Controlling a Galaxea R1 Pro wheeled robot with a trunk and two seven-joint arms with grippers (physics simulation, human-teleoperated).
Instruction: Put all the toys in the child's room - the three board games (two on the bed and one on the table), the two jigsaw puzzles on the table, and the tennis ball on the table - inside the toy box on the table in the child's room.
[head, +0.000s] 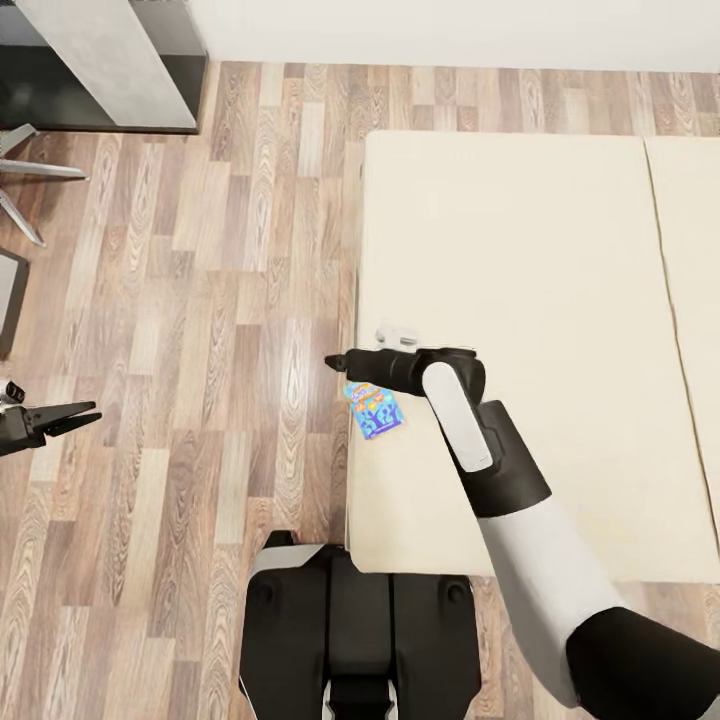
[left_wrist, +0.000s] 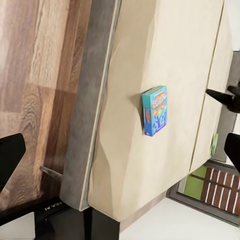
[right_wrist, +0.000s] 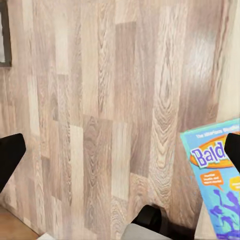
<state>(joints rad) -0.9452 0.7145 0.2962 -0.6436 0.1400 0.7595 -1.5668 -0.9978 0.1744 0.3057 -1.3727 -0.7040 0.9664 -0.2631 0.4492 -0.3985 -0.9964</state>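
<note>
Both right fingers (right_wrist: 10, 155) spread wide above the blue board game (head: 375, 409).

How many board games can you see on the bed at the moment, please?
2: a small blue board game lies at the bed's edge nearest the floor, just beside the right gripper. A second, green one is visible at the bed's far side.

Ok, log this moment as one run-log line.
right gripper: open, over the bed near edge, above the small blue board game | game: flat on the bed, not grasped | left gripper: above the wood floor
</note>
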